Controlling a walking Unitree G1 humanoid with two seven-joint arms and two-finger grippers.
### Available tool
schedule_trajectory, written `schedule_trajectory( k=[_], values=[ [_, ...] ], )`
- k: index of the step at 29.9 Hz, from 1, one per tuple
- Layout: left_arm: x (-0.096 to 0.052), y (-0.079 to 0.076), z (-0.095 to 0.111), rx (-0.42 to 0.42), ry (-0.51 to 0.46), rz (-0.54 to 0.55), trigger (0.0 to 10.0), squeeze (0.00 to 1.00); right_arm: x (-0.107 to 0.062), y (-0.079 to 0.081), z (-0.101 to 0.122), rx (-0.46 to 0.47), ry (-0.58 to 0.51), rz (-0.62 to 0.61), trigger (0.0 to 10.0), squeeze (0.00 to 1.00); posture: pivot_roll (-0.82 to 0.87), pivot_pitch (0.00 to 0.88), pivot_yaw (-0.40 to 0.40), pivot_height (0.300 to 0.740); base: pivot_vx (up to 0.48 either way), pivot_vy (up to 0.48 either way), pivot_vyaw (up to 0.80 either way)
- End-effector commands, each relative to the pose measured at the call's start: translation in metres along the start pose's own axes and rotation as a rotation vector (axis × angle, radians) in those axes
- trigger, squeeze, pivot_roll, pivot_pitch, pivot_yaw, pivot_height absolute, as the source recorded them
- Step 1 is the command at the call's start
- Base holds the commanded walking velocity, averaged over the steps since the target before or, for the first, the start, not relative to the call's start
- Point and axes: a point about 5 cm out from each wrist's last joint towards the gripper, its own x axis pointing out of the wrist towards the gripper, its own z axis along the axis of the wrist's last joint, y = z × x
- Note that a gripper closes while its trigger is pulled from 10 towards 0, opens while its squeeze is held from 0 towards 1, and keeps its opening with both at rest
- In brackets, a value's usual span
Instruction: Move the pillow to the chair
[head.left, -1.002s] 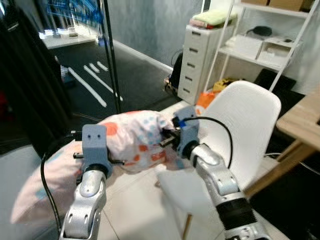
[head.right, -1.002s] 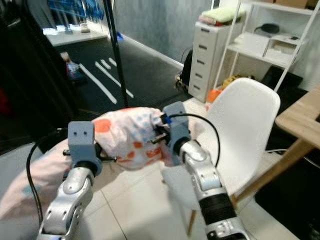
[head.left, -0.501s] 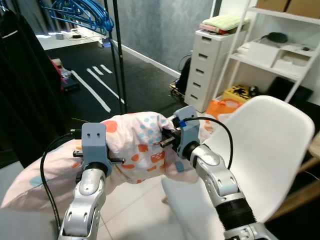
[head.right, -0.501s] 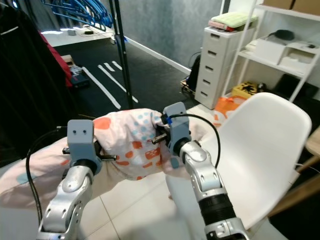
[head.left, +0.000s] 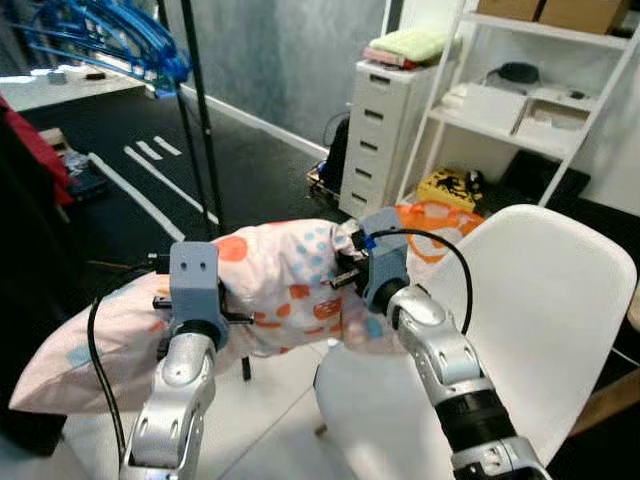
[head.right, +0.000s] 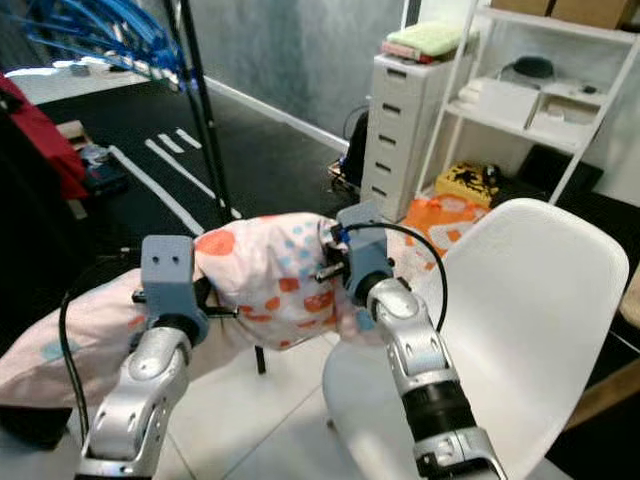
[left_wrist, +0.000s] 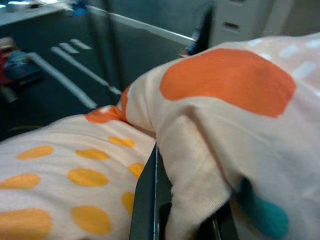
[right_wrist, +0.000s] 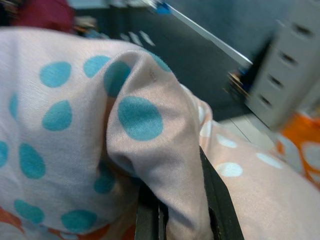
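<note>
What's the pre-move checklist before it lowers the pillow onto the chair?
1. Left gripper pinching pillow fabric: ok, cloth bunched between the fingers.
2. Right gripper pinching fabric: ok, fold clamped in the wrist view.
3. White chair seat free of objects: ok on the visible part.
4. Pillow above seat: not ok, most of it hangs to the robot's left of the chair.
5. Drooping pillow end away from the black pole: cannot tell.
</note>
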Motion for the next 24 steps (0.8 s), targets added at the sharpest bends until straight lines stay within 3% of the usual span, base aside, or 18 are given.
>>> schedule_trajectory(
  k=[1, 2, 8, 11, 13, 17, 24],
  values=[
    [0.001, -0.012, 0.013, -0.018, -0.07, -0.062, 10.0, 0.0, 0.0, -0.005, 0.001, -0.007, 0.008, -0.022, 10.0, 0.0, -0.21, 0.0, 0.004, 0.74, 0.0, 0.0, -0.74],
    [0.001, -0.014, 0.013, -0.016, -0.071, -0.068, 10.0, 0.0, -0.001, -0.012, -0.002, -0.019, 0.033, -0.062, 10.0, 0.0, -0.21, 0.0, 0.005, 0.74, 0.0, 0.0, -0.73],
    [0.001, -0.015, 0.014, -0.016, -0.077, -0.077, 10.0, 0.0, -0.001, -0.021, -0.005, -0.035, 0.064, -0.115, 10.0, 0.0, -0.22, 0.0, 0.006, 0.74, 0.0, 0.0, -0.73],
    [0.002, -0.018, 0.016, -0.018, -0.088, -0.106, 10.0, 0.0, -0.004, -0.036, -0.011, -0.055, 0.12, -0.2, 10.0, 0.0, -0.22, 0.0, 0.007, 0.74, 0.0, 0.0, -0.73],
    [0.001, -0.021, 0.017, -0.026, -0.099, -0.141, 10.0, 0.0, -0.007, -0.047, -0.012, -0.119, 0.149, -0.272, 10.0, 0.0, -0.22, 0.0, 0.009, 0.74, 0.0, 0.0, -0.73],
    [0.001, -0.023, 0.018, -0.033, -0.105, -0.165, 10.0, 0.0, -0.008, -0.052, -0.012, -0.145, 0.165, -0.308, 10.0, 0.0, -0.22, 0.0, 0.009, 0.74, 0.0, 0.0, -0.72],
    [0.001, -0.035, 0.022, -0.069, -0.123, -0.267, 10.0, 0.0, -0.011, -0.062, -0.019, -0.113, 0.215, -0.374, 10.0, 0.0, -0.22, 0.0, 0.011, 0.74, 0.0, 0.0, -0.71]
  ],
)
